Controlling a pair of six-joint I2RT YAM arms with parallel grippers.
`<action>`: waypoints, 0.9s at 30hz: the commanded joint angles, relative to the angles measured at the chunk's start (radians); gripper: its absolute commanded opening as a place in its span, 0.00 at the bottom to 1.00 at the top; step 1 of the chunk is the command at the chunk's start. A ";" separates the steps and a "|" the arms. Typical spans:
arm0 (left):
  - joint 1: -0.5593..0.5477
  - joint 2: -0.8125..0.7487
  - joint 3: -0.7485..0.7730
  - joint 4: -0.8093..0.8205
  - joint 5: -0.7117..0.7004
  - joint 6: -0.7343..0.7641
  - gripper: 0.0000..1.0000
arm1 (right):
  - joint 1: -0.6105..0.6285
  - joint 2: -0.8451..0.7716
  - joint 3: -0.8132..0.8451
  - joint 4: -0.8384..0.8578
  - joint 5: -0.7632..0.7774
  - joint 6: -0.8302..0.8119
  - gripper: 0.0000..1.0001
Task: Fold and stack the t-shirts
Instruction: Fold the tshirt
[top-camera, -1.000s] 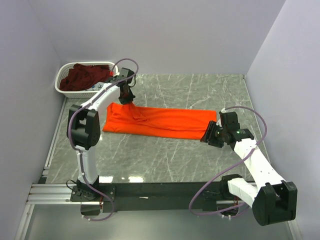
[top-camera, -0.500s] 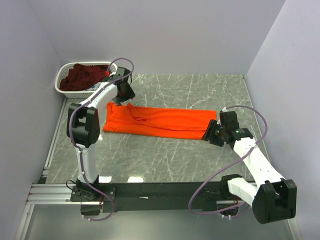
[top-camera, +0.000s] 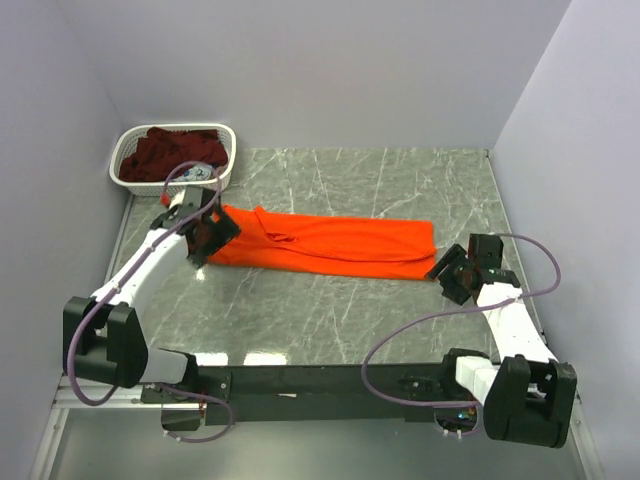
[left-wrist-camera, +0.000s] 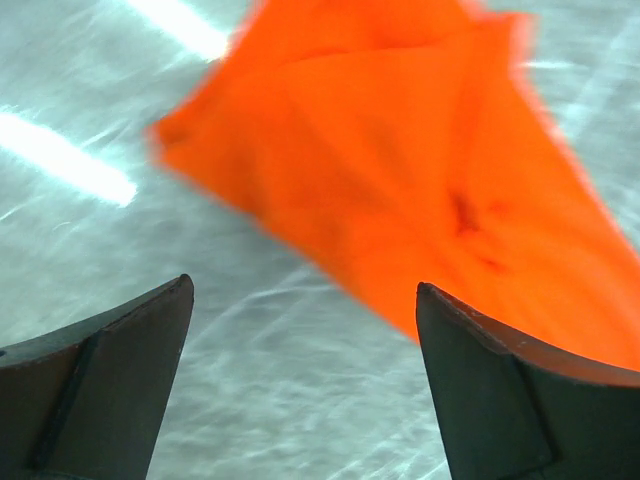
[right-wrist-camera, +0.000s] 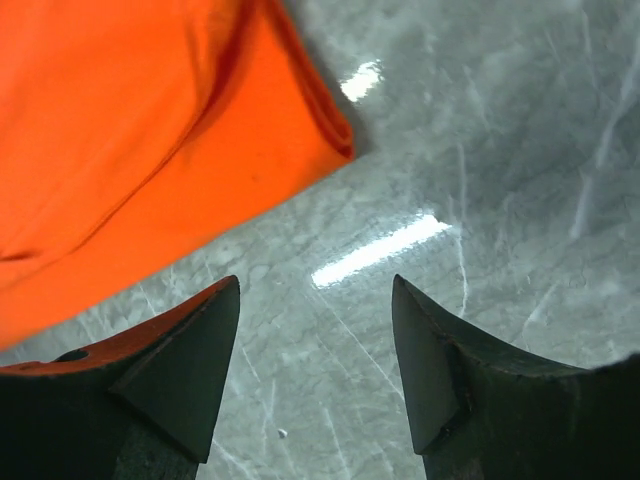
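Now both sets stand open w/ nothing held: left fingers (left-wrist-camera: 100, 400) spread wide, right fingers (right-wrist-camera: 170, 380) apart too, each just short of an end of the orange t-shirt (top-camera: 340, 243). Risk: a pinch catching only the top layer would peel the long fold open, and the slick, glossy marble-look table (top-camera: 330, 310) lets soft cloth slide & skew. Shirt's a flat narrow strip, rumpled nr collar end. Maroon t-shirt (top-camera: 165, 155) sits crumpled in white lattice basket (top-camera: 228, 150), far-left corner.
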 joint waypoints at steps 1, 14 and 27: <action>0.072 -0.040 -0.133 0.062 0.067 -0.047 0.99 | -0.039 0.002 -0.023 0.092 -0.063 0.054 0.70; 0.193 -0.053 -0.210 0.196 0.156 -0.118 1.00 | -0.085 0.186 -0.104 0.342 -0.131 0.162 0.70; 0.196 0.035 -0.212 0.247 0.136 -0.204 0.95 | -0.108 0.296 -0.132 0.434 -0.140 0.189 0.63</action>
